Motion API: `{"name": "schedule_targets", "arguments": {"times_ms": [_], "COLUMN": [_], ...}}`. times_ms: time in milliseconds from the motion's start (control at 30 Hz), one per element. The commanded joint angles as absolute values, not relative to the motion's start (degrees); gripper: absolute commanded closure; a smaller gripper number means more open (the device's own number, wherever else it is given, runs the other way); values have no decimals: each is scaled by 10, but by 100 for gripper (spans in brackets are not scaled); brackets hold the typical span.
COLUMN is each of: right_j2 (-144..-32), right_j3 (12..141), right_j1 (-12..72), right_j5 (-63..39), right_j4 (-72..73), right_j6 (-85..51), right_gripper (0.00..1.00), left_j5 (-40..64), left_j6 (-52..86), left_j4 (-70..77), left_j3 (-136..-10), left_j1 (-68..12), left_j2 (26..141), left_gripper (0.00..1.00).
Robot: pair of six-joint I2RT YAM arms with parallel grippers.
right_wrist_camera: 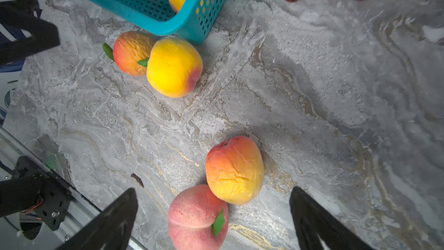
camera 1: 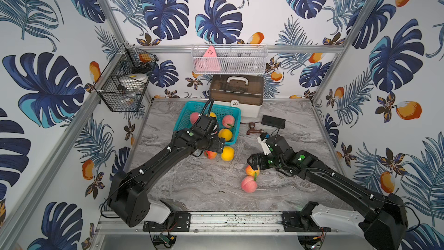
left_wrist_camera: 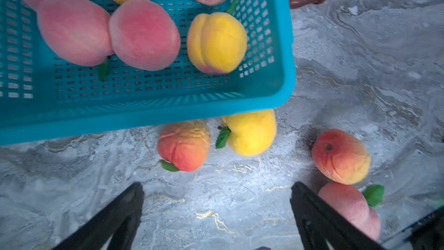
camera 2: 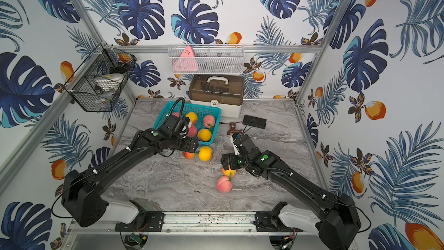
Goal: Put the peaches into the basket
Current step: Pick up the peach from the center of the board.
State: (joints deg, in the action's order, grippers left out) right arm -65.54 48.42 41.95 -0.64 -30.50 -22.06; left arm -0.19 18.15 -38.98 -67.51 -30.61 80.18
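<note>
Masking much of the teal basket (camera 1: 223, 109) in both top views with the left arm (camera 1: 168, 155); perhaps six peaches (left_wrist_camera: 144, 34) inside, uppermost cropped. Splayed wide and empty, left gripper (left_wrist_camera: 217, 185); likewise right gripper (right_wrist_camera: 213, 189), above orange peach (camera 1: 251, 171) on the table (camera 1: 192, 188), half-hidden from overhead.

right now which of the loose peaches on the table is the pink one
The pink peach, farthest from the basket, beside the orange peach by the right claw. The other three are yellow or orange.
</note>
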Motion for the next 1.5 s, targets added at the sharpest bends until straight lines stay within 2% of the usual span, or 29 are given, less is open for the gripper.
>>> {"name": "schedule_targets", "arguments": {"times_ms": [0, 767, 1133, 1467], "right_j2": [-663, -744, -790, -813], "right_j3": [471, 417, 415, 421], "right_j1": [427, 431, 431, 430], "right_j5": [7, 0, 0, 4], "right_j4": [-292, -208, -186, -194], "right_j6": [-245, -247, -238, -229], "right_gripper": [0, 0, 2, 9], "left_j5": [6, 204, 211, 214], "left_j6": [201, 259, 275, 276], "left_j4": [-385, -244, -222, -213], "left_j3": [-657, -538, -521, -515], "left_j1": [-326, -335, -335, -335], "left_j2": [777, 718, 720, 725], "left_gripper": [1, 1, 1, 1]}}
